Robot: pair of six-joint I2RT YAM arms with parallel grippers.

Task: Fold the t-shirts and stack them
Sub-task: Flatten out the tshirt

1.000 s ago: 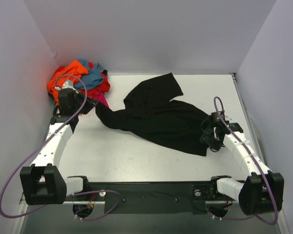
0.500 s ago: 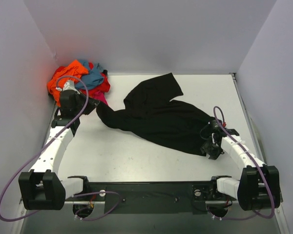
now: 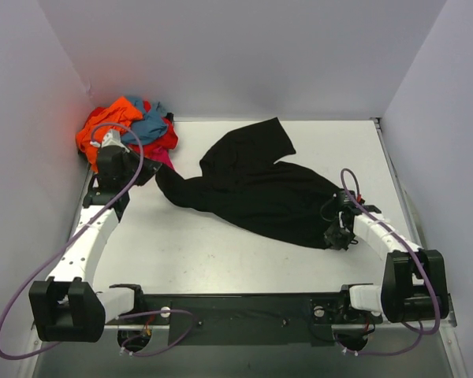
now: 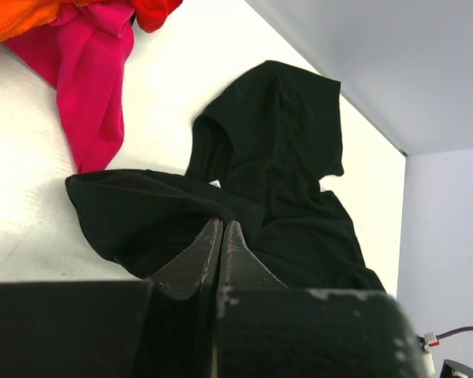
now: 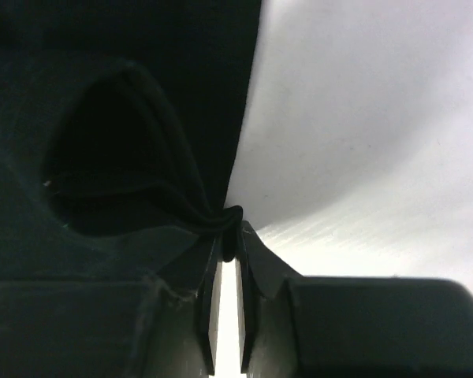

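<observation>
A black shirt (image 3: pixel 252 189) is spread crumpled on the desk (image 3: pixel 221 252), just right of the pile of coloured shirts (image 3: pixel 126 126). Its corner nearest the pile is pinched by the left fingers (image 4: pixel 221 240). Its edge farthest from the pile is clamped in the right fingers (image 5: pixel 229 242).

White flat bench (image 3: pixel 221 256) boxed in by pale grey panels.
A plain back wall (image 3: pixel 244 55) stands at 12 o'clock, a left side wall (image 3: pixel 24 157) at 9 o'clock and a right side wall (image 3: pixel 449 142) at 3 o'clock. A black metal rail (image 3: pixel 244 309) runs along the bench's edge at 6 o'clock.
</observation>
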